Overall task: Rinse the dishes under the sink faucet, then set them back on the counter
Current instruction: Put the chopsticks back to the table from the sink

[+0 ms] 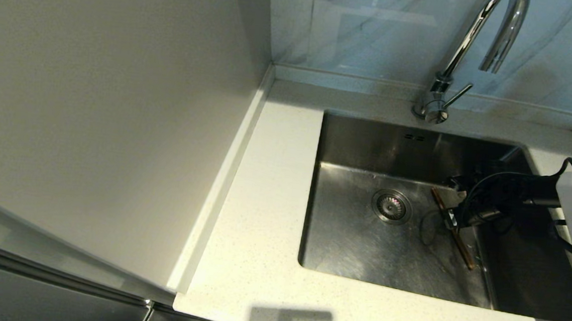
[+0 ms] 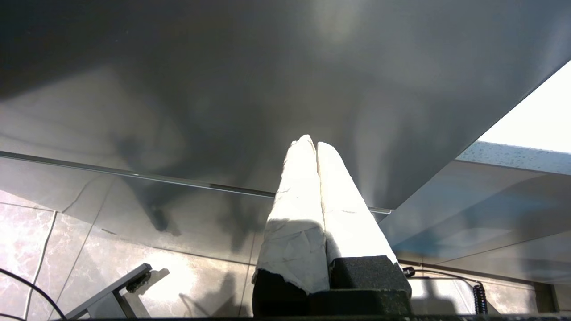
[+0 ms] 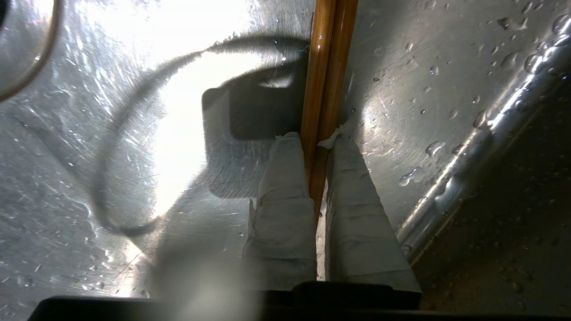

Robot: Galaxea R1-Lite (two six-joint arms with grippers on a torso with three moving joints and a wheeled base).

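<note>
The brown chopsticks point(image 1: 463, 251) lie side by side on the wet floor of the steel sink point(image 1: 351, 240), right of the drain strainer point(image 1: 391, 206). My right gripper point(image 1: 451, 218) reaches down into the basin and is shut on the chopsticks point(image 3: 328, 67), its taped fingers point(image 3: 285, 178) pressed against them on either side near the sink floor. The chrome faucet point(image 1: 476, 28) stands behind the sink with no water running. My left gripper point(image 2: 311, 145) is shut on nothing, parked low beside the cabinet, outside the head view. Both bowls are out of view.
The off-white counter point(image 1: 263, 204) runs along the sink's left and front. A tall pale panel point(image 1: 108, 108) stands at the left. The faucet's lever point(image 1: 457, 94) points right. The sink's right wall point(image 3: 482, 133) lies close to my right gripper.
</note>
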